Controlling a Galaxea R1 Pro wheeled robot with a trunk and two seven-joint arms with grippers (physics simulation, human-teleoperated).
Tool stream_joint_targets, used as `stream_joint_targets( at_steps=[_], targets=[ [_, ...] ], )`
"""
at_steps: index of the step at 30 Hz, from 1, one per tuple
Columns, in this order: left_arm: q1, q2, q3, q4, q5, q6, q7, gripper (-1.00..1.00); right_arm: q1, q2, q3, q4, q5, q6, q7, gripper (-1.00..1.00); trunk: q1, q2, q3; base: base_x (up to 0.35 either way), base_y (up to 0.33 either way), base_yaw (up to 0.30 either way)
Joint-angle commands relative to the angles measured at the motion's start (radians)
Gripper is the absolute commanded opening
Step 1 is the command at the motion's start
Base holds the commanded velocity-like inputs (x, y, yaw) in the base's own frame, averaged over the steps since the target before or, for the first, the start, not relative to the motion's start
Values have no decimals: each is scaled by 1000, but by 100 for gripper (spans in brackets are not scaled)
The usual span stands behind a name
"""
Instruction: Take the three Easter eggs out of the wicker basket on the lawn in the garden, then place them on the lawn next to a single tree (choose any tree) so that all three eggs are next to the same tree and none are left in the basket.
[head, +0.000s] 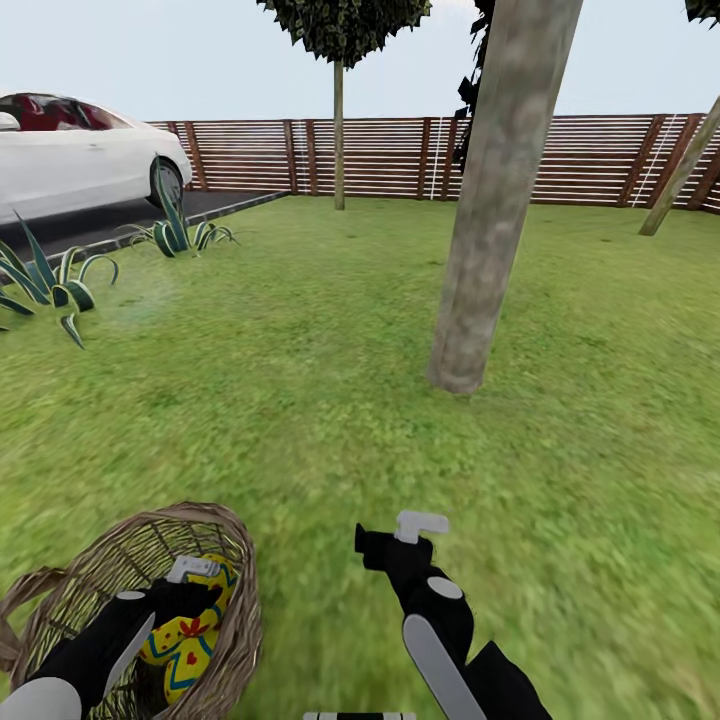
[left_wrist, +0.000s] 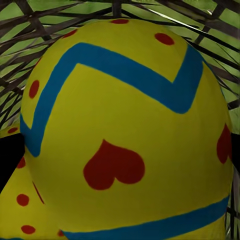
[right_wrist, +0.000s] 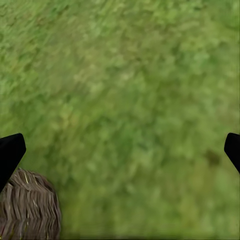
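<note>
The wicker basket (head: 235, 600) sits on the lawn (head: 300, 400) at the near left. Yellow Easter eggs (head: 185, 640) with blue zigzags and red marks lie inside it; I make out at least two. My left gripper (head: 195, 585) is down inside the basket over them. In the left wrist view one egg (left_wrist: 125, 130) looms very close between the dark fingertips (left_wrist: 7, 162), which stand wide apart at its sides, and a second egg (left_wrist: 20, 205) lies beside it. My right gripper (head: 395, 532) hovers open over grass to the basket's right, nothing between its fingers (right_wrist: 10, 152). The thick grey-brown tree (head: 480, 250) stands ahead.
A white car (head: 70, 150) is parked on dark asphalt at the far left, with spiky plants (head: 50, 280) along the lawn's edge. A brown slat fence (head: 400, 155) closes the back. A thin-trunked tree (head: 339, 130) and a leaning trunk (head: 680, 170) stand farther off. The basket's rim (right_wrist: 27, 210) shows in the right wrist view.
</note>
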Motion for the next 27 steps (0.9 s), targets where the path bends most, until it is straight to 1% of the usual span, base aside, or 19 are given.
stream_joint_targets(
  at_steps=[1, 2, 3, 11, 13, 24, 26, 27],
  targets=[
    [0, 1, -6, -1, 7, 6, 0, 100, -1, 0, 8, -1, -6, 2, -9, 100, 0, 0, -1, 0, 0, 0],
    [0, 1, -6, -1, 7, 6, 0, 100, 0, 0, 9, -1, -6, 2, -9, 100, 0, 0, -1, 0, 0, 0],
    [0, 2, -6, -1, 7, 6, 0, -100, 0, 0, 11, -1, -6, 2, -9, 100, 0, 0, -1, 0, 0, 0],
    [0, 2, -6, -3, 7, 2, 0, -100, -1, 0, 14, -1, -6, 2, -9, 100, 0, 0, -1, 0, 0, 0],
    [0, 2, -6, -2, 7, 4, -1, -100, -1, -1, 14, -1, -6, 2, -9, 100, -1, 0, 7, 0, 0, 0],
    [0, 2, -7, -1, 6, 3, -1, -100, -1, -2, 12, -1, -6, 2, -9, 100, -1, 0, 7, 0, 0, 0],
    [0, 2, -7, 2, 6, 3, -2, -100, -1, -2, 12, -1, -6, 2, -9, 100, -2, 1, 15, 0, 0, 0],
    [0, 2, -7, 2, 6, 3, -2, -100, -1, -2, 12, -1, -6, 2, -9, 100, -2, 1, 15, 0, 0, 0]
  ],
)
